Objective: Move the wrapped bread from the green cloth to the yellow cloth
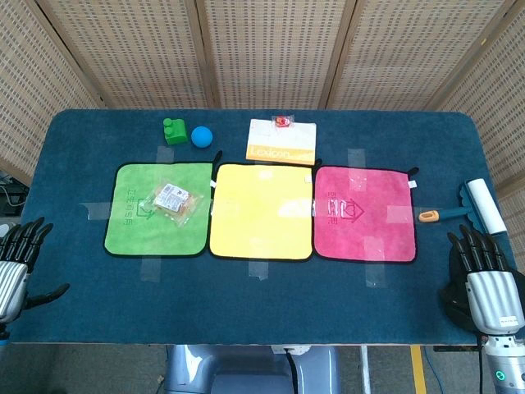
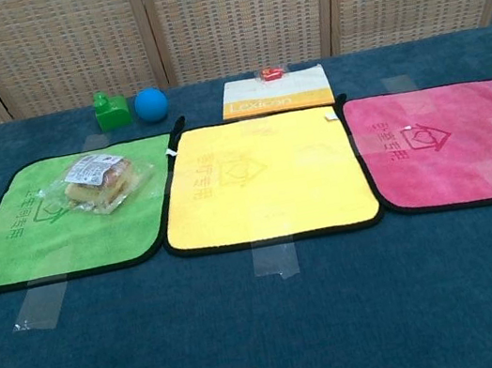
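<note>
The wrapped bread (image 1: 175, 200) (image 2: 102, 181), in clear plastic with a white label, lies on the green cloth (image 1: 131, 230) (image 2: 37, 240), toward its right side. The yellow cloth (image 1: 262, 212) (image 2: 269, 180) lies bare just right of it. My left hand (image 1: 18, 261) is at the table's near left corner, fingers apart and holding nothing. My right hand (image 1: 486, 264) is at the near right corner, fingers spread and empty. Both hands are far from the bread. The chest view shows neither hand.
A pink cloth (image 1: 365, 215) (image 2: 453, 143) lies right of the yellow one. At the back are a green block (image 1: 173, 131) (image 2: 110, 112), a blue ball (image 1: 202, 135) (image 2: 151, 104) and a white-and-yellow Lexicon pad (image 1: 282, 142) (image 2: 278, 93) with a small red item on it. A lint roller (image 1: 472, 205) lies at the right edge.
</note>
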`<action>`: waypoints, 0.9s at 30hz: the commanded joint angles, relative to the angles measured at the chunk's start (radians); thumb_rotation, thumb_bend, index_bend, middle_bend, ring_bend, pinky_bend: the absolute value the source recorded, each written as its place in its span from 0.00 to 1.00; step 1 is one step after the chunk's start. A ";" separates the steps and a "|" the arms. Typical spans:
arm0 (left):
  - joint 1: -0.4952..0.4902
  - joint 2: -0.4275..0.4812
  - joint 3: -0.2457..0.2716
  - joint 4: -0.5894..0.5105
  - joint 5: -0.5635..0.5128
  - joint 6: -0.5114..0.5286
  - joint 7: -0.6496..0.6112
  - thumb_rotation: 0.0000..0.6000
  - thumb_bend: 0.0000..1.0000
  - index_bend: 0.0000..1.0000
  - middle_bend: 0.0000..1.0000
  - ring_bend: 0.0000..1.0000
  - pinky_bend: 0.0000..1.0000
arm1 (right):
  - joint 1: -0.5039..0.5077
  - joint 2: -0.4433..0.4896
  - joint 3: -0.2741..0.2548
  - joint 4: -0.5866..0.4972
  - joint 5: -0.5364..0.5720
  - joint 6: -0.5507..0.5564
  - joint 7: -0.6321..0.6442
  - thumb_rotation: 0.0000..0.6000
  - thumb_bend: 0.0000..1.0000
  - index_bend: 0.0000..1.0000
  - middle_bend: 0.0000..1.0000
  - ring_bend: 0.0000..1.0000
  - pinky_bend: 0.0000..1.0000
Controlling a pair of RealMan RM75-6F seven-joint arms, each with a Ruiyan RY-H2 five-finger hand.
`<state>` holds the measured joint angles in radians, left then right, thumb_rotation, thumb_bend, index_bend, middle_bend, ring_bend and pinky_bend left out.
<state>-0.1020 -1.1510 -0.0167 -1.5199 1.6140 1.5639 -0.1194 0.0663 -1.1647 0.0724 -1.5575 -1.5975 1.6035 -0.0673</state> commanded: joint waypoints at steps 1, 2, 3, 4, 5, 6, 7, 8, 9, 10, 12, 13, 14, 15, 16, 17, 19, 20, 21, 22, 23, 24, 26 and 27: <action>-0.001 0.002 0.003 0.001 0.002 -0.005 -0.008 1.00 0.00 0.00 0.00 0.00 0.00 | 0.000 0.000 0.000 0.001 0.000 -0.001 0.003 1.00 0.00 0.00 0.00 0.00 0.00; -0.002 0.003 0.003 0.001 0.001 -0.006 -0.009 1.00 0.00 0.00 0.00 0.00 0.00 | 0.000 0.000 0.000 0.001 -0.001 -0.001 0.003 1.00 0.00 0.00 0.00 0.00 0.00; -0.002 0.003 0.003 0.002 -0.002 -0.009 -0.013 1.00 0.00 0.00 0.00 0.00 0.00 | 0.000 0.001 0.000 0.001 -0.001 -0.002 0.004 1.00 0.00 0.00 0.00 0.00 0.00; -0.003 0.003 0.003 0.001 -0.004 -0.011 -0.015 1.00 0.00 0.00 0.00 0.00 0.00 | 0.001 0.001 -0.001 0.001 -0.001 -0.003 0.005 1.00 0.00 0.00 0.00 0.00 0.00; -0.005 0.003 0.001 0.001 -0.006 -0.015 -0.020 1.00 0.00 0.00 0.00 0.00 0.00 | 0.001 0.001 -0.001 0.001 -0.002 -0.004 0.005 1.00 0.00 0.00 0.00 0.00 0.00; -0.009 0.003 -0.001 0.000 -0.009 -0.021 -0.029 1.00 0.00 0.00 0.00 0.00 0.00 | 0.002 0.002 -0.001 -0.001 -0.002 -0.006 0.005 1.00 0.00 0.00 0.00 0.00 0.00; -0.024 0.004 -0.005 -0.009 -0.014 -0.045 -0.064 1.00 0.02 0.00 0.00 0.00 0.00 | 0.004 0.003 0.001 -0.004 0.000 -0.009 0.005 1.00 0.00 0.00 0.00 0.00 0.00; -0.038 0.008 -0.007 -0.015 -0.018 -0.067 -0.100 1.00 0.14 0.00 0.00 0.00 0.00 | 0.004 0.003 0.001 -0.004 0.002 -0.011 0.004 1.00 0.00 0.00 0.00 0.00 0.00; -0.061 0.012 -0.016 -0.025 -0.027 -0.103 -0.174 1.00 0.35 0.00 0.00 0.00 0.00 | 0.004 0.002 0.000 -0.002 0.004 -0.013 0.004 1.00 0.00 0.00 0.00 0.00 0.00; -0.087 0.014 -0.024 -0.028 -0.034 -0.141 -0.250 1.00 0.52 0.00 0.00 0.00 0.00 | 0.005 0.001 0.000 0.000 0.007 -0.017 0.003 1.00 0.00 0.00 0.00 0.00 0.00; -0.143 0.014 -0.043 -0.004 -0.048 -0.220 -0.388 1.00 0.92 0.00 0.00 0.00 0.00 | 0.008 -0.001 0.003 0.001 0.013 -0.025 0.004 1.00 0.00 0.00 0.00 0.00 0.00; -0.168 0.007 -0.054 0.014 -0.060 -0.255 -0.432 1.00 0.97 0.00 0.00 0.00 0.00 | 0.009 0.000 0.004 0.001 0.017 -0.027 0.006 1.00 0.00 0.00 0.00 0.00 0.00; -0.190 -0.005 -0.065 0.035 -0.073 -0.286 -0.465 1.00 1.00 0.00 0.00 0.00 0.00 | 0.010 -0.001 0.006 0.000 0.020 -0.030 0.006 1.00 0.00 0.00 0.00 0.00 0.00; -0.206 -0.014 -0.071 0.051 -0.081 -0.308 -0.492 1.00 1.00 0.00 0.00 0.00 0.00 | 0.012 -0.002 0.007 0.001 0.022 -0.032 0.006 1.00 0.00 0.00 0.00 0.00 0.00; -0.231 -0.031 -0.082 0.076 -0.097 -0.345 -0.524 1.00 1.00 0.00 0.00 0.00 0.00 | 0.013 -0.002 0.009 0.001 0.027 -0.036 0.004 1.00 0.00 0.00 0.00 0.00 0.00; -0.254 -0.043 -0.088 0.097 -0.112 -0.385 -0.535 1.00 1.00 0.00 0.00 0.00 0.00 | 0.015 -0.003 0.009 0.001 0.032 -0.043 0.001 1.00 0.00 0.00 0.00 0.00 0.00; -0.284 -0.054 -0.092 0.117 -0.133 -0.446 -0.553 1.00 1.00 0.00 0.00 0.00 0.00 | 0.018 -0.005 0.011 0.002 0.038 -0.051 -0.006 1.00 0.00 0.00 0.00 0.00 0.00; -0.297 -0.056 -0.093 0.120 -0.142 -0.474 -0.567 1.00 1.00 0.00 0.00 0.00 0.00 | 0.019 -0.006 0.011 0.003 0.041 -0.054 -0.008 1.00 0.00 0.00 0.00 0.00 0.00; -0.316 -0.063 -0.098 0.129 -0.155 -0.511 -0.593 1.00 1.00 0.00 0.00 0.00 0.00 | 0.021 -0.007 0.012 0.005 0.045 -0.060 -0.013 1.00 0.00 0.00 0.00 0.00 0.00; -0.346 -0.088 -0.110 0.162 -0.182 -0.566 -0.625 1.00 1.00 0.00 0.00 0.00 0.00 | 0.024 -0.011 0.011 0.008 0.053 -0.071 -0.019 1.00 0.00 0.00 0.00 0.00 0.00; -0.371 -0.116 -0.125 0.193 -0.212 -0.616 -0.665 1.00 1.00 0.00 0.00 0.00 0.00 | 0.027 -0.014 0.012 0.011 0.060 -0.081 -0.025 1.00 0.00 0.00 0.00 0.00 0.00; -0.393 -0.143 -0.140 0.228 -0.238 -0.657 -0.716 1.00 1.00 0.00 0.00 0.00 0.00 | 0.030 -0.018 0.014 0.014 0.068 -0.089 -0.030 1.00 0.00 0.00 0.00 0.00 0.00; -0.415 -0.183 -0.155 0.286 -0.255 -0.688 -0.763 1.00 1.00 0.00 0.00 0.00 0.00 | 0.032 -0.022 0.016 0.017 0.080 -0.098 -0.035 1.00 0.00 0.00 0.00 0.00 0.00; -0.429 -0.209 -0.160 0.327 -0.261 -0.703 -0.777 1.00 1.00 0.00 0.00 0.00 0.00 | 0.034 -0.023 0.019 0.019 0.087 -0.104 -0.037 1.00 0.00 0.00 0.00 0.00 0.00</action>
<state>-0.4537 -1.2728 -0.1350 -1.3117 1.4182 0.9560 -0.7957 0.0978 -1.1852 0.0888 -1.5416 -1.5155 1.5045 -0.1012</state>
